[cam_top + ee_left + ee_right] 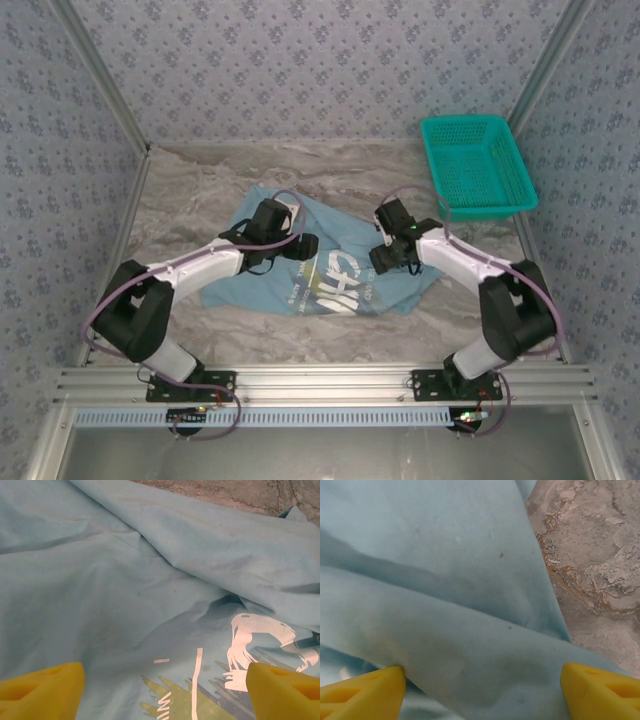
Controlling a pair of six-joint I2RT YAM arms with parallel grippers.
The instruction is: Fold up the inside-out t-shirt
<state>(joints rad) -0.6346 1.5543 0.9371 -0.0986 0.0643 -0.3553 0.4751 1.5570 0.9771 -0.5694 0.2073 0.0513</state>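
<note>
Hovering open over one t-shirt (340,235), left hand (162,692) and right hand (480,690) grip nothing.

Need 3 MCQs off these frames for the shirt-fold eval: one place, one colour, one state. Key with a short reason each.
1. Where does the teal mesh basket sit on the table?
A. near left corner
B. far right corner
C. near edge, centre

2. What colour is the large lettering on the t-shirt?
A. red
B. black
C. white

3. How does the left claw stand?
A. open over the printed cloth
B. shut on a sleeve
C. shut on the basket

Key:
1 B: the top view shows it at the far right, apart from the shirt.
2 C: the letters read white on light blue in the top view.
3 A: in the left wrist view its yellow fingers stand wide apart, nothing pinched, with the print below.
</note>
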